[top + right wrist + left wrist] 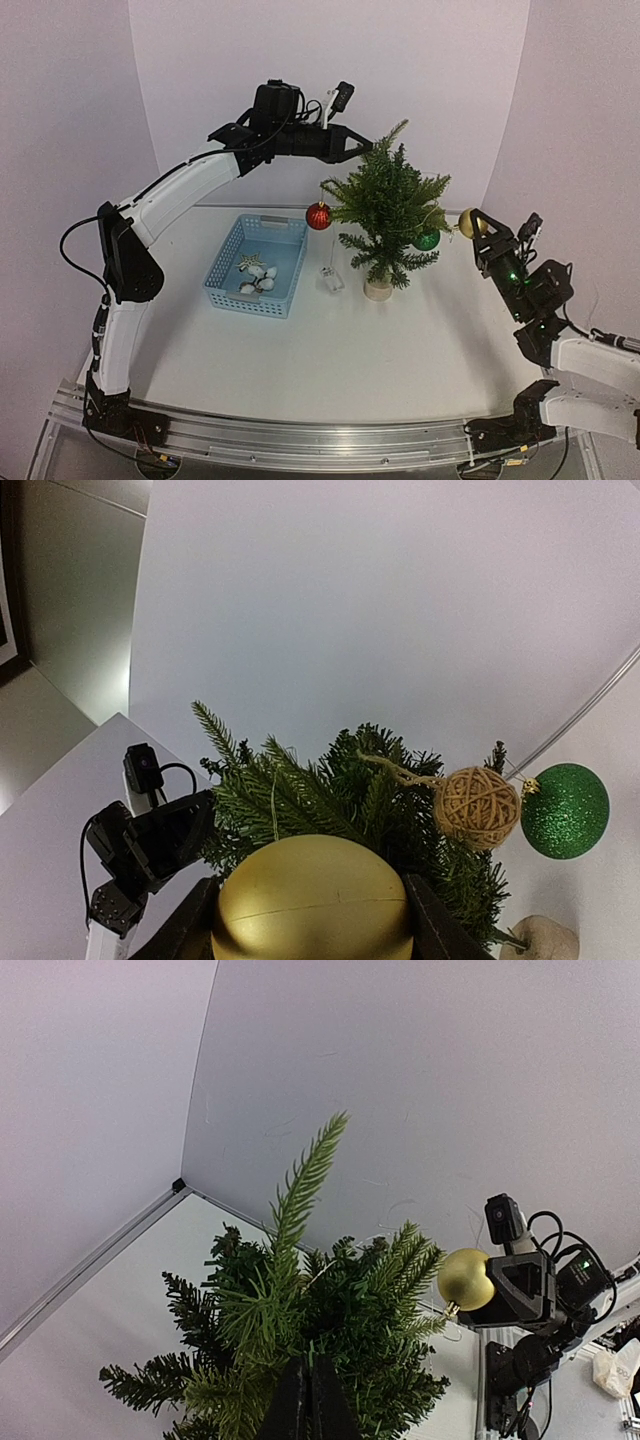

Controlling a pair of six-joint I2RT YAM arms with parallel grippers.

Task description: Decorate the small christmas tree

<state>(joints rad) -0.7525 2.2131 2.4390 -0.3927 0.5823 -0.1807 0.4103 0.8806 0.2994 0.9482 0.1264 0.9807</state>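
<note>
**Asker:** Tree first: where is it?

**Me:** The small christmas tree [388,205] stands upright on the table [330,350], toward 1 o'clock from the table's middle in the top view.

**Asker:** And your hands?

**Me:** My right gripper [472,226] is clamped on a gold bauble [312,890] at the tree's 3 o'clock, just beside the branch tips. I judge that side is where it should hang. My left gripper [358,148] sits at the crown, around 11 o'clock, fingers pressed together. It is probably there to steady the tree, but I cannot tell whether a twig is pinched.

**Asker:** Anything in the way?

**Me:** A green bauble [428,240] at 4 o'clock and a twine ball [478,807] near it already fill that side, so I would aim for a bare twig. A red bauble [318,216] hangs at 9 o'clock. Beyond it sits the blue basket [222,258] of pale ornaments [258,278], with a small clear piece [332,280] between the basket and the trunk.
</note>
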